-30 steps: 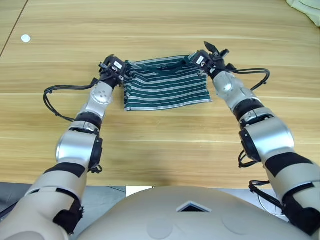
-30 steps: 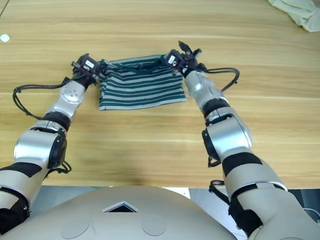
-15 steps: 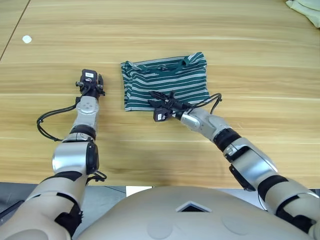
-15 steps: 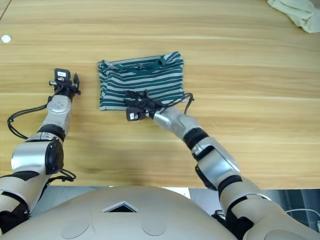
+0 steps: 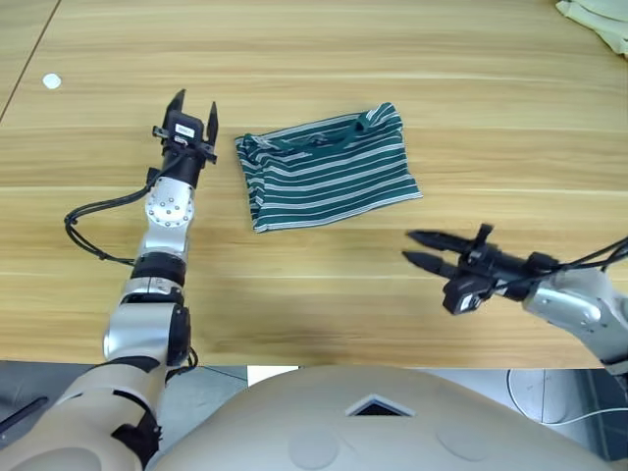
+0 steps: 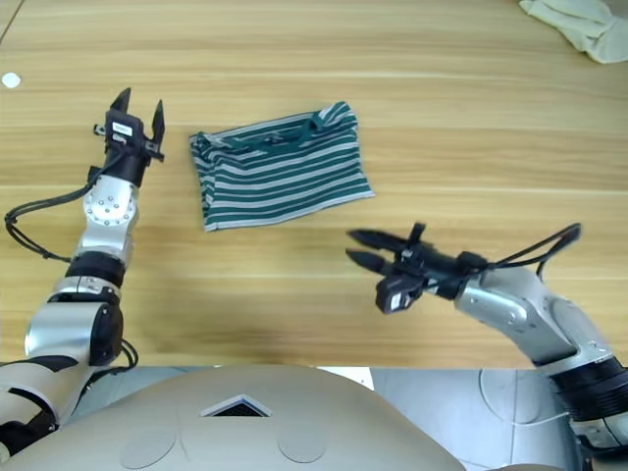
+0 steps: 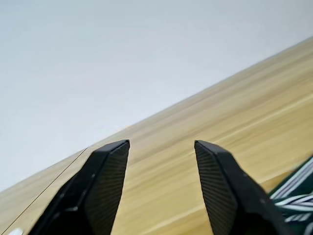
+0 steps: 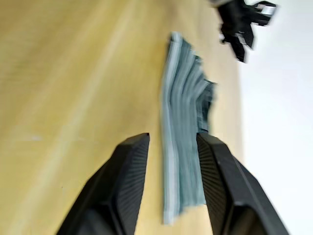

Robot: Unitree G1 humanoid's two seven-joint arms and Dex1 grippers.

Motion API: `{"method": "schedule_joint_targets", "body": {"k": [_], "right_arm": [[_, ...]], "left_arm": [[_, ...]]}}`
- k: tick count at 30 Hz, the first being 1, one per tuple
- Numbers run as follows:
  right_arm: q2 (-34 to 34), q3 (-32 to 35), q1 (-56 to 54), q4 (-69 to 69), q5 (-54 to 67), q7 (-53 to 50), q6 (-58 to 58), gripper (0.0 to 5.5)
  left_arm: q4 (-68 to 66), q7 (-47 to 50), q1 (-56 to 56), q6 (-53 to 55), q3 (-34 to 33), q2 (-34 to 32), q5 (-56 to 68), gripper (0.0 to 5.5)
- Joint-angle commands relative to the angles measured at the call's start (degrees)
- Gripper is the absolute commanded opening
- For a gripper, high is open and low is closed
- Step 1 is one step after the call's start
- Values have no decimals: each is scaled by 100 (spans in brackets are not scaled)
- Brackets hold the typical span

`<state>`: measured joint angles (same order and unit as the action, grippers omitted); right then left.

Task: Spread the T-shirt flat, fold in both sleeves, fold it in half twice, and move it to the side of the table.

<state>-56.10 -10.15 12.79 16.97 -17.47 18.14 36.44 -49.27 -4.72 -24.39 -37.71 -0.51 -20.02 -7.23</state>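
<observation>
The folded T-shirt (image 5: 329, 167), dark green with white stripes, lies on the wooden table (image 5: 314, 59) as a compact, slightly skewed rectangle with the collar on its far edge. My left gripper (image 5: 194, 105) stands open just left of the shirt's far left corner, not touching it, fingers pointing away from me. My right gripper (image 5: 420, 249) is open and empty, lifted over the table to the right and nearer me than the shirt, fingers pointing left. The right wrist view has the shirt (image 8: 185, 147) beyond its open fingers; a striped corner (image 7: 296, 193) shows in the left wrist view.
A pale crumpled cloth (image 5: 599, 18) lies at the far right corner. A small white disc (image 5: 51, 81) sits at the far left. Bare wood surrounds the shirt on all sides, and cables loop beside both forearms.
Both grippers left the shirt's far corners. My right gripper swept across the shirt's near edge, then drew back to the right. The left gripper moved off left. The shirt now lies slightly rotated.
</observation>
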Motion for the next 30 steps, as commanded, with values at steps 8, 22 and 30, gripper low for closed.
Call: {"method": "schedule_joint_targets", "body": {"k": [8,22,30], "right_arm": [[3829,-2782,-3881,-5355,-3476,-1336,-1063,176],[1803,-3276,-3070,-3675,-2779,-86,244,176],[-240,-1773,-1291,-1135,-1620,786,-241,176]], "left_arm": [[241,-40,60,148,5,321,103,247],[350,-277,168,79,207,359,-47,247],[862,-488,428,62,347,358,-44,247]]}}
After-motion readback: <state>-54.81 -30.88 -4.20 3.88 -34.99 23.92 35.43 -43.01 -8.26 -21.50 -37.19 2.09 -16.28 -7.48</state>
